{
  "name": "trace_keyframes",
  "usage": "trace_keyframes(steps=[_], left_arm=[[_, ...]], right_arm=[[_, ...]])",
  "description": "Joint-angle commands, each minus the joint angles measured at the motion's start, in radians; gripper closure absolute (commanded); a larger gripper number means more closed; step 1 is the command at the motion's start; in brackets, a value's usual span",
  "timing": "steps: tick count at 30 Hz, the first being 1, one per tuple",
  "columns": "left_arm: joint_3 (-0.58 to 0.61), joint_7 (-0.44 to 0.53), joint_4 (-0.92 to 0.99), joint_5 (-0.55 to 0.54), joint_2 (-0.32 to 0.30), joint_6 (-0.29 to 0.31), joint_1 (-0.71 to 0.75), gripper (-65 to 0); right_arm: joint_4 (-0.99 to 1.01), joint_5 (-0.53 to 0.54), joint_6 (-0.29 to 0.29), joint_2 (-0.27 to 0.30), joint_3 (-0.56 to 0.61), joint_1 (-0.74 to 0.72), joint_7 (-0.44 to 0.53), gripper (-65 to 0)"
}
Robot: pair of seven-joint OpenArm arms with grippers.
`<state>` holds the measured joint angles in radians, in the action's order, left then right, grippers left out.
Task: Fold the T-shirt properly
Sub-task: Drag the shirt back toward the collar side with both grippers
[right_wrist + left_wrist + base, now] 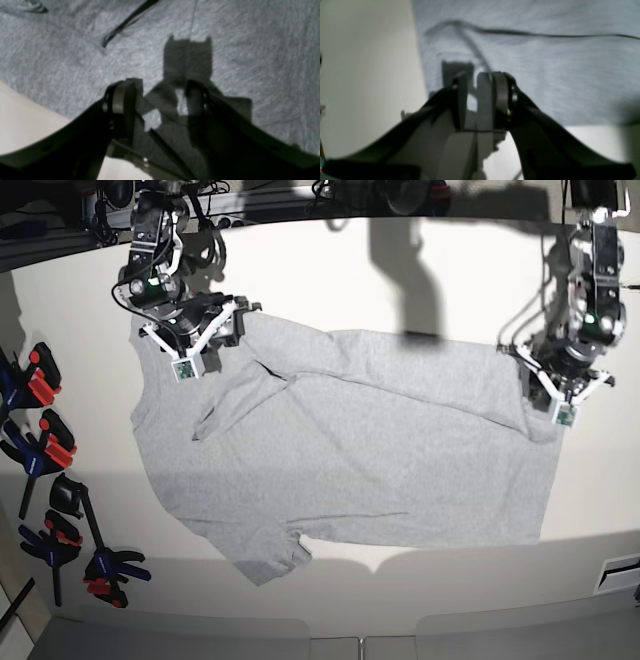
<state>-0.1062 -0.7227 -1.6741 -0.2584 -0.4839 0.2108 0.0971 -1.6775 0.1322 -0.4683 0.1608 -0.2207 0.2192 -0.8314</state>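
Item: T-shirt [350,460], grey, plain side up, spread across the pale surface [420,280] with shallow creases; one sleeve points to the near left.

Right hand [157,97]: over the far left corner of the shirt, fingers parted, nothing between them.

Left hand [480,97]: at the far right corner, by the cloth's edge. Fingers stand close together with a narrow gap; the blurred wrist view leaves it unclear whether cloth is pinched.

Handling note: both hands probably need a firm pinch of a far corner each, then an even lift and carry toward the near edge, keeping the cloth taut so the creases do not fold in.

Also present: clamps [45,480], left side.
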Motion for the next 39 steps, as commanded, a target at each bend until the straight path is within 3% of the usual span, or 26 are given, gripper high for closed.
trace_keyframes(steps=[1, 7, 10, 12, 16, 24, 29, 34, 39], left_arm=[[0.003, 0.028, -0.019, -0.009, -0.014, 0.0, -0.032, -15.1], [0.082, 0.05, 0.007, -0.002, -0.015, 0.002, -0.064, -15.1], [0.136, 0.096, 0.119, 0.098, -0.015, 0.001, -0.067, -15.3], [0.156, 0.06, 0.195, 0.127, -0.015, -0.001, -0.069, -16.8], [0.154, -0.06, 0.249, 0.071, -0.015, -0.001, -0.042, -16.9], [0.154, -0.081, 0.143, 0.04, -0.015, -0.001, 0.146, -16.8], [0.153, -0.143, 0.041, 0.04, -0.015, -0.002, 0.248, -16.8], [0.153, -0.175, -0.051, 0.042, -0.015, -0.091, 0.369, -16.8], [0.153, -0.175, -0.109, 0.113, -0.015, -0.139, 0.478, -16.8]], right_arm=[[-0.014, 0.003, 0.001, 0.006, -0.003, -0.006, 0.004, -30.9], [-0.014, 0.003, 0.001, 0.005, -0.003, -0.006, 0.004, -30.9], [-0.014, 0.003, 0.001, 0.005, -0.003, -0.006, -0.003, -30.9], [-0.014, 0.002, 0.001, 0.005, -0.003, -0.006, -0.01, -30.9], [-0.014, 0.002, 0.001, 0.006, -0.003, -0.004, -0.028, -30.9], [-0.016, 0.002, 0.0, 0.057, -0.003, 0.053, -0.046, -30.9], [-0.016, 0.002, 0.0, 0.109, -0.003, 0.113, -0.045, -30.9], [-0.016, 0.003, 0.0, 0.148, -0.003, 0.167, -0.046, -30.9], [-0.023, 0.002, 0.0, 0.172, -0.003, 0.214, -0.049, -30.9]])
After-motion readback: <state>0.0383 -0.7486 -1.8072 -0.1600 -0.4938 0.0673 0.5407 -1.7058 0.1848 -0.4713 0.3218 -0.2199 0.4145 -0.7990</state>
